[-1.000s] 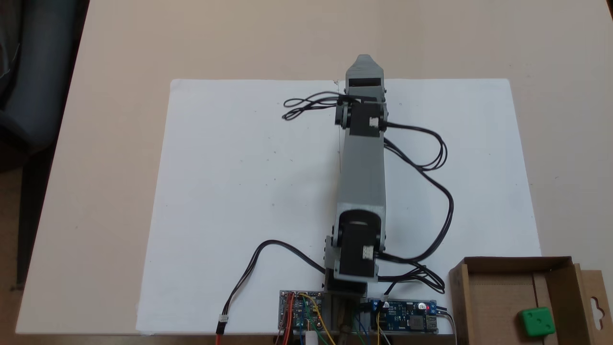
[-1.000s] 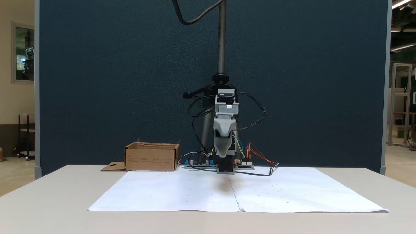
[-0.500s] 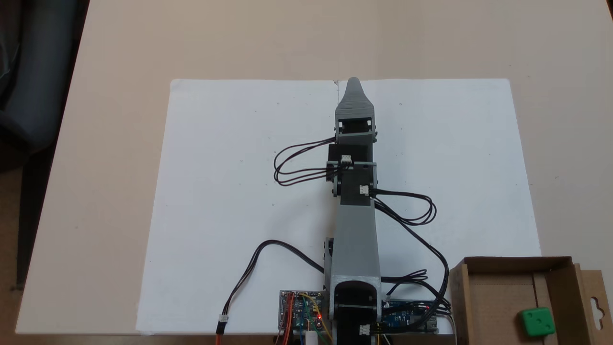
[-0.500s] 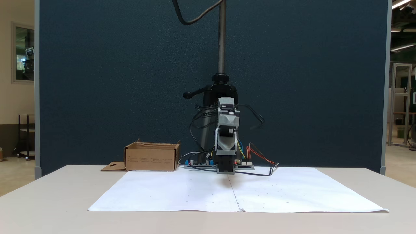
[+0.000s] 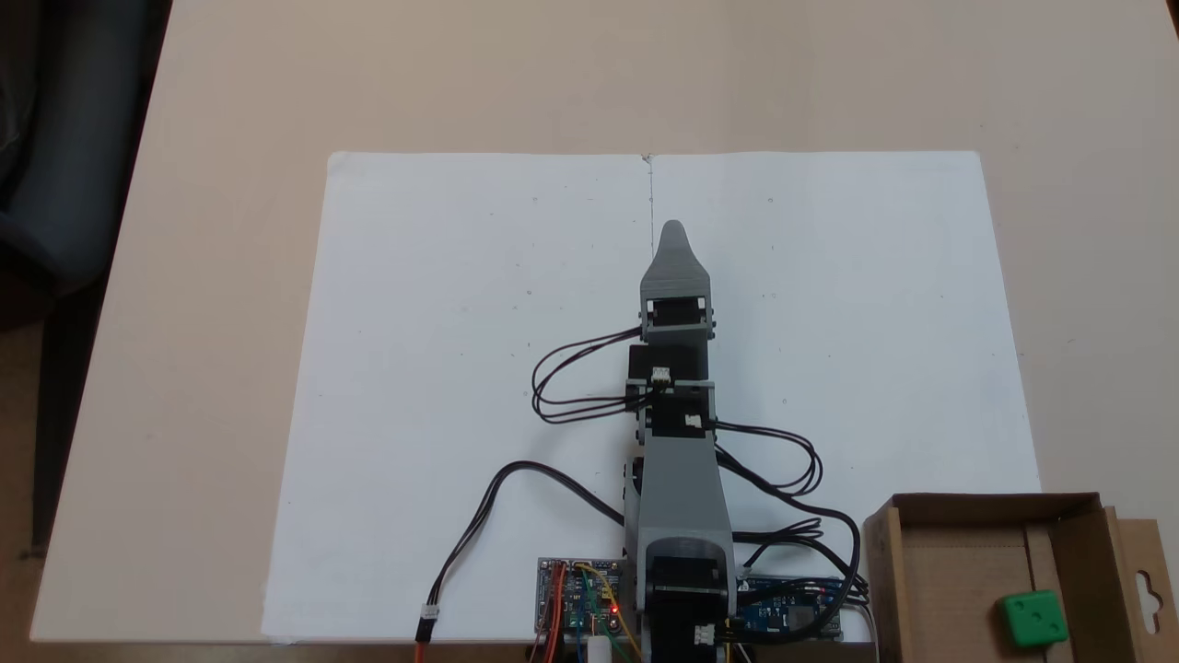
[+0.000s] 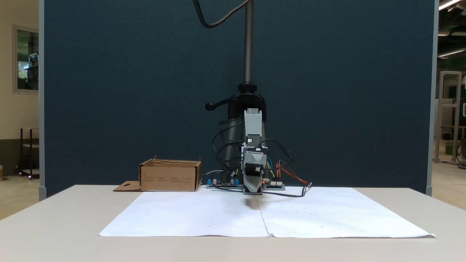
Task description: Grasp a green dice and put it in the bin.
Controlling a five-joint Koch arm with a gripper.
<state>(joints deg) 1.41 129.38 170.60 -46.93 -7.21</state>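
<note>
The green dice (image 5: 1035, 619) lies inside the cardboard box (image 5: 958, 571), against the box's right wall as seen from above, low in the frame; its top face shows faint pips whose count is hard to read. The bottom edge of that view cuts the box off, so its near wall is out of sight, and a flap (image 5: 1145, 580) with a hanger-shaped cutout sticks out on the right. In the low front view the box (image 6: 170, 176) stands at the back left of the table (image 6: 54, 225), its walls hiding the dice completely; only the flap lying flat beside it can be seen. The arm (image 5: 680, 497) stretches up the middle of the white paper sheet (image 5: 442, 368) from its base at the bottom edge, and the base itself is partly cut off along with the circuit boards (image 5: 576, 608) on either side. The gripper (image 5: 674, 230) points away from the base along the sheet's centre seam, well apart from the box. From above only one grey pointed jaw shows, with the other presumably beneath it, and from the front the gripper (image 6: 253, 190) appears as a single grey wedge held nearly level above the paper, so I cannot tell whether it is open or closed; nothing can be seen in it. Loops of black cable (image 5: 571, 387) hang off the arm on both sides and blur against the dark pole in the front view.
</note>
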